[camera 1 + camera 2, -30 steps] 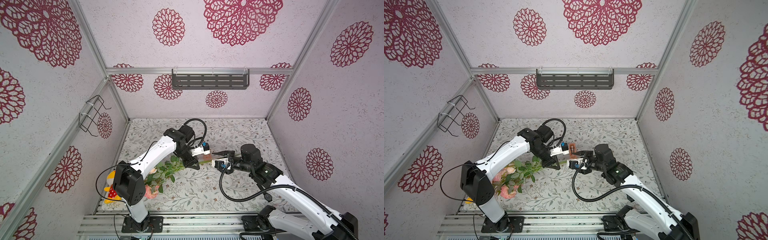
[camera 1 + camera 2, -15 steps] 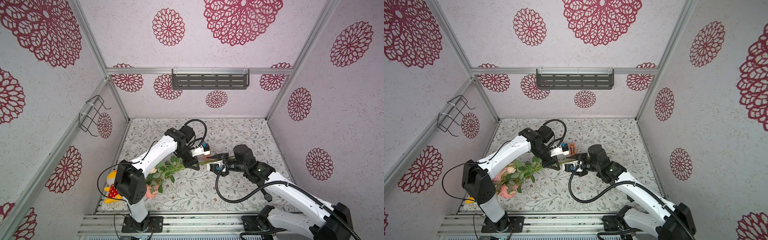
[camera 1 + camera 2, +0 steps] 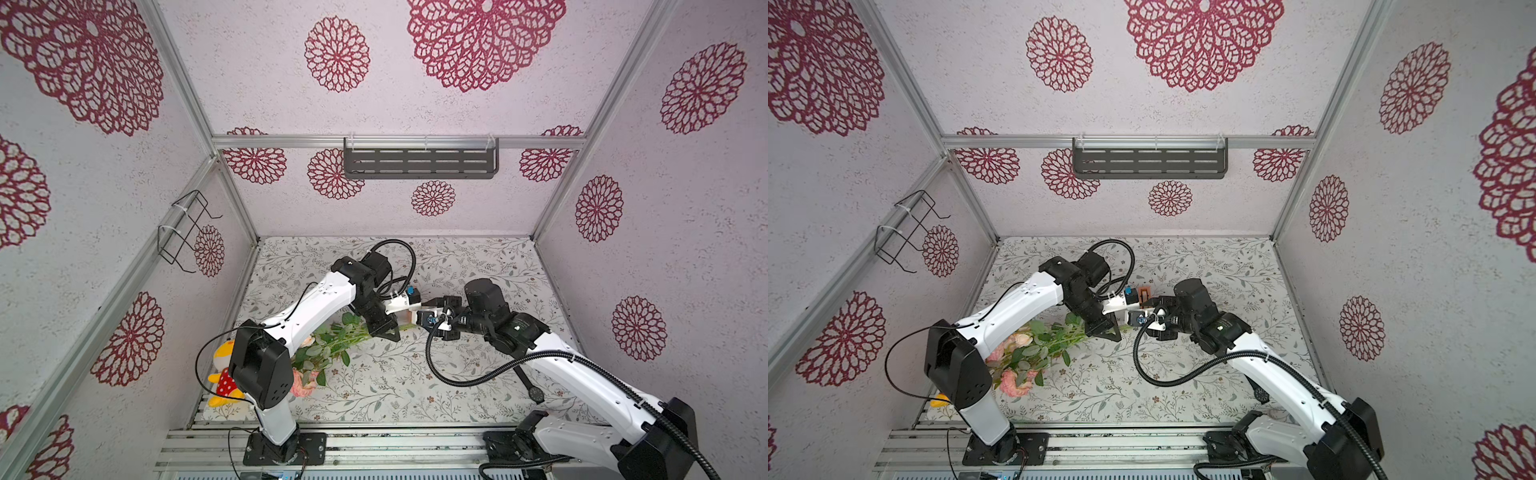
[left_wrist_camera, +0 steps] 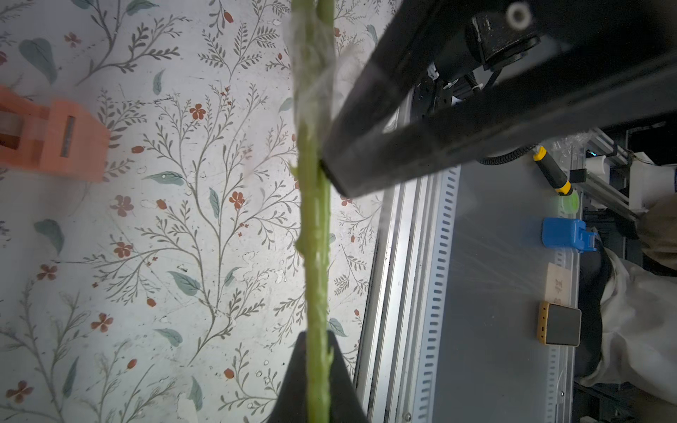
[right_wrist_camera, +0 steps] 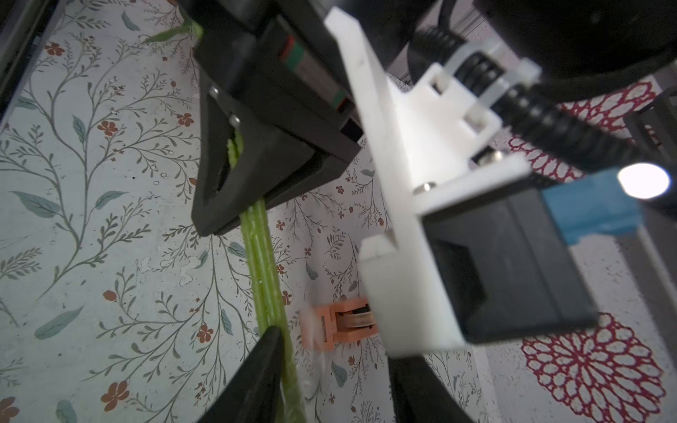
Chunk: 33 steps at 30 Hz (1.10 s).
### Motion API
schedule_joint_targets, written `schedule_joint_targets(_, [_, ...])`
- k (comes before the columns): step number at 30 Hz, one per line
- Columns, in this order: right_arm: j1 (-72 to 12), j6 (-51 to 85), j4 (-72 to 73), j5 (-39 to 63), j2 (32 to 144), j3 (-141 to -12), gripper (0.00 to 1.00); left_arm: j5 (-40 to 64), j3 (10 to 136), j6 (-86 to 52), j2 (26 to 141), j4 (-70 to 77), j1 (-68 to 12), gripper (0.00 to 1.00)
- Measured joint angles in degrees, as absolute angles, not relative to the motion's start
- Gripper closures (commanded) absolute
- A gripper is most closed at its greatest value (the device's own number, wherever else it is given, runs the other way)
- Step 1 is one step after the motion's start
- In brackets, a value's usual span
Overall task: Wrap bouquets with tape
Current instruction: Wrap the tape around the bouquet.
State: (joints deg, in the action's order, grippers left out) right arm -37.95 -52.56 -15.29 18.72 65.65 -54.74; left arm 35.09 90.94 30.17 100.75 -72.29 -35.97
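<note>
Left gripper (image 4: 315,366): one, with its jaws pressing together on the bouquet stems. In both top views it is hanging low over the middle of the bench (image 3: 415,386).
Right gripper (image 5: 340,388): one, with its jaws standing apart. It is facing the left gripper from just beside it.
Right fingers: two are showing in the right wrist view. The stems are running along the inner face of one finger (image 5: 262,377), and the opposite one is sitting well clear of them. In the left wrist view a single finger tip is touching the side of the stems.
Bouquet (image 3: 1050,345): one bundle, held by its bare end. Its leaves and blooms are pointing toward the left arm's base.
Stems (image 4: 315,219): at least two are lying side by side, green and close together. The exact count is hard to tell.
Blooms (image 3: 1013,382): at least three pink and peach heads are showing near the left arm's base.
Film: a translucent strip (image 4: 315,62) is clinging around the stems beyond the right finger. What it is cannot be told for sure.
Tape dispenser (image 3: 1145,296): one orange block, sitting on the bench near the stems but apart from them. Neither gripper is touching it.
Wristwatch (image 3: 536,392): one, black, lying on the bench beside the right arm.
Plush toy (image 3: 220,374): one, yellow and red, sitting at the bench edge behind the left arm's base.
Wall shelf (image 3: 419,164): one, grey and slotted, hanging on the back wall.
Wire basket (image 3: 187,232): one, hanging on the side wall.
</note>
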Motion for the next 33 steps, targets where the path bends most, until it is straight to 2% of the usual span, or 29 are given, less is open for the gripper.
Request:
schedule_joint_targets(7, [-33.7,-47.8,-14.8,20.1,63.9,-54.7,0.51,34.9,90.9,30.2,100.7,-72.8,-36.2,1.00])
schedule_joint_targets(22, [-33.4,-45.3,-16.8,18.6,66.1,-55.7,0.50,34.7,90.9,30.3,100.1,-73.1,-36.4,1.00])
schedule_joint_targets(28, [-32.8,-44.8,-15.6,11.4,55.2,-52.8,0.46,35.2,90.9,30.5,99.8,-73.1,-36.4,1.00])
schedule_joint_targets(30, [-32.6,-46.7,-15.2,13.3,50.0,-51.2,0.46,35.2,90.9,30.5,99.8,-73.0,-36.4,1.00])
schedule_joint_targets(33, [-32.9,-50.3,-13.6,22.0,45.5,-47.7,0.47,35.3,90.9,30.5,99.8,-73.1,-36.4,1.00])
